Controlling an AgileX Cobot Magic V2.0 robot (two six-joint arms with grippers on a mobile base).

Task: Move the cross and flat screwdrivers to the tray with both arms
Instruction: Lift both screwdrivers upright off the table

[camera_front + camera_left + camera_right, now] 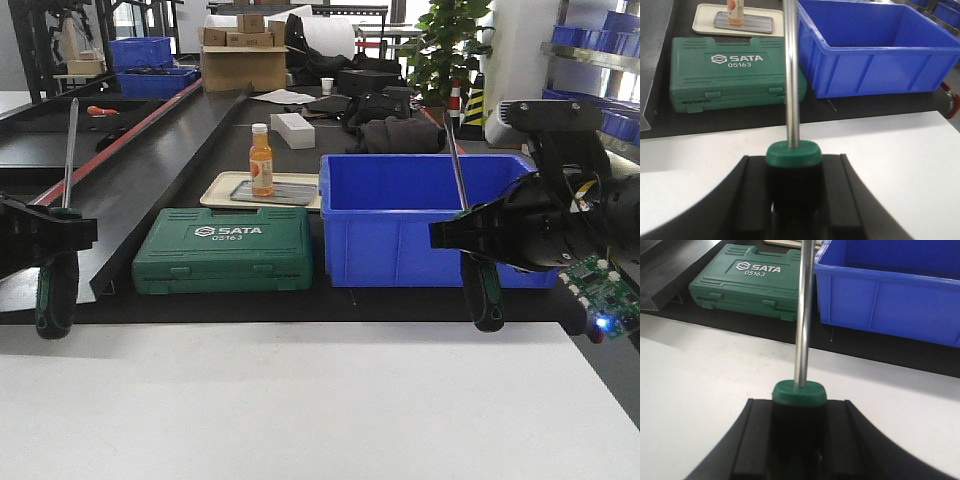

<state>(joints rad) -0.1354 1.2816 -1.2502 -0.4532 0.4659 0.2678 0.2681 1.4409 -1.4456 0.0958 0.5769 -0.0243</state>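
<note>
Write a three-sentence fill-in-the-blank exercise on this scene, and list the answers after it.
1. The left gripper holds the left screwdriver and the right gripper holds the right screwdriver, both shafts pointing ____.
2. The orange bottle stands on the ____ behind the green case.
3. The brand printed on the green case's lid is ____.
Missing words: up; tray; SATA.

Matte black jaws, exposed green circuit board (600, 290).
</note>
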